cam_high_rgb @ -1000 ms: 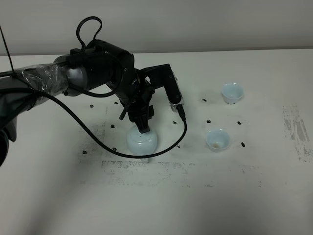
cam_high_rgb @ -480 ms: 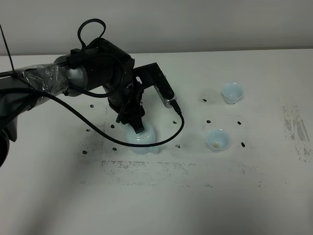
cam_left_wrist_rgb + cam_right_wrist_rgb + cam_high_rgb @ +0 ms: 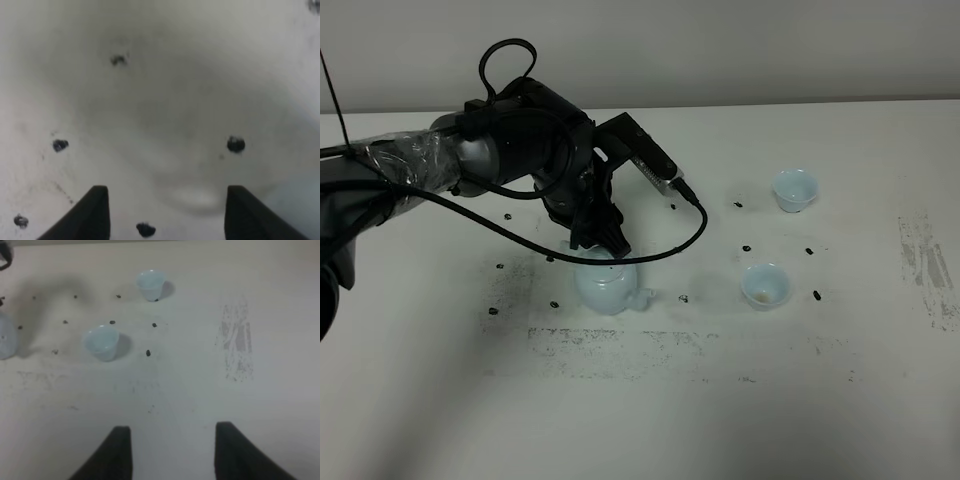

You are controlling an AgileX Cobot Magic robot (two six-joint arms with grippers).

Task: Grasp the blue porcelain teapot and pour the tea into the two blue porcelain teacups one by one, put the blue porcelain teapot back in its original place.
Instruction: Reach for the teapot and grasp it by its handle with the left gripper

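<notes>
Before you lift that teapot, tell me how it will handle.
The teapot looks glazed and smooth, so it is probably slippery. Its round belly suggests it could roll if tipped. Far bigger than the cup nearby, it is likely heavier, and being porcelain it would probably chip if knocked.

Round pale-blue glazed porcelain teapot (image 3: 608, 288): smooth, glossy. Two small pale-blue porcelain cups (image 3: 766, 286) (image 3: 795, 189): same glaze. White matt tabletop (image 3: 820, 400): scuffed, black-speckled. Clear plastic wrap (image 3: 395, 160): crinkled, shiny.

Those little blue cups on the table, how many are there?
2. One teacup stands toward the table's far right; the other teacup stands nearer the camera, right of the teapot. The arm could hide more.
</notes>
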